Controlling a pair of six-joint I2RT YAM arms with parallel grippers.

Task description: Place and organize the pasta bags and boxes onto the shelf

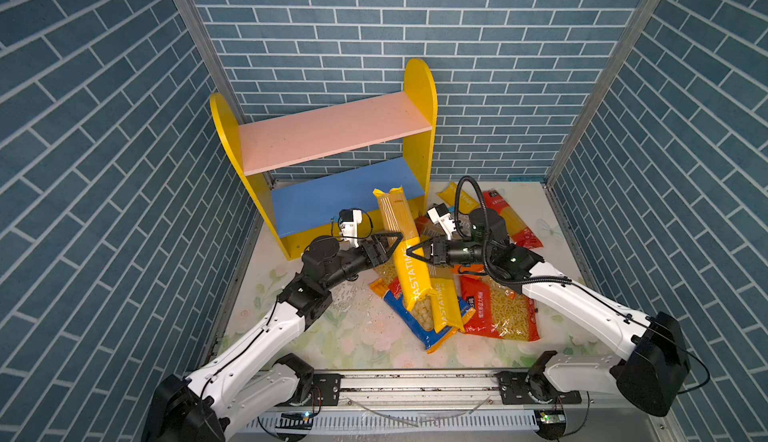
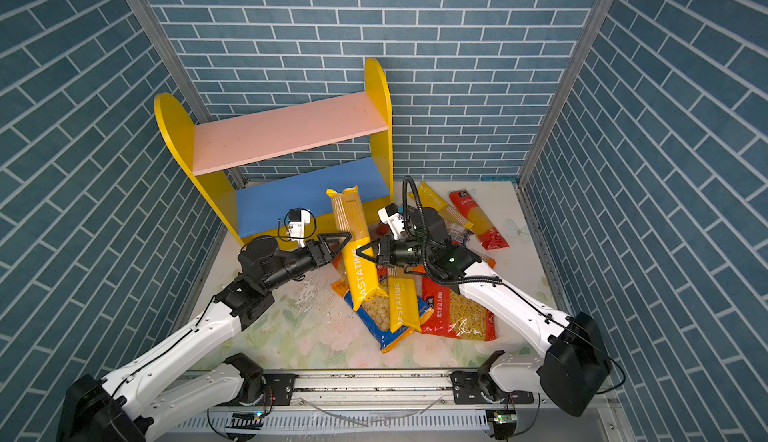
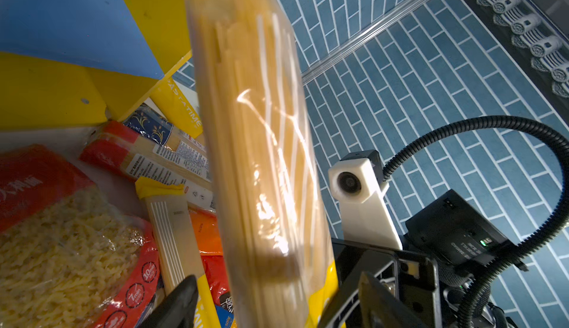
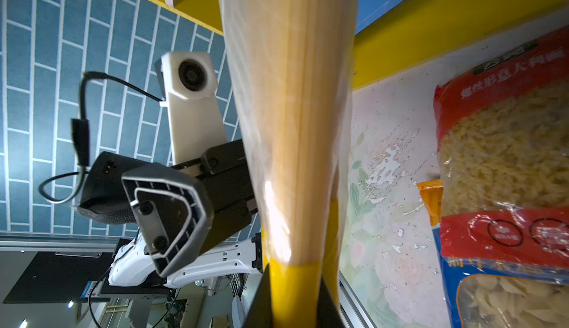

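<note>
Against the back of your cell, the shelf (image 1: 420,103) stands on the tabletop (image 1: 332,336), turned a little so its open front faces the arms. Its pink upper board (image 1: 332,132) sits above the blue lower board (image 1: 328,201). You are working inside three walls (image 1: 498,24) papered in a blue brick pattern. Aluminium posts (image 1: 199,33) stand at the rear corners, and a metal rail (image 1: 415,382) across the front carries both arm bases. The tabletop is a pale floral print, scuffed with white flaked patches that show best in the right wrist view.

Your right gripper (image 1: 411,249) is clamped on the yellow spaghetti pack (image 1: 392,211), pinching its yellow printed part. The pack rises at a tilt, and in both top views its top end shows against the blue lower board. Your left gripper (image 1: 395,245) has its jaws spread on either side of the same pack, and in the left wrist view neither finger touches it.

In front and to the right of the shelf, the other packs lie heaped on the tabletop. You can see a red short-pasta bag (image 1: 498,311), a blue bag (image 1: 415,323) under a second yellow pack (image 1: 446,307), and a red spaghetti pack (image 1: 513,220) near the rear right corner.
</note>
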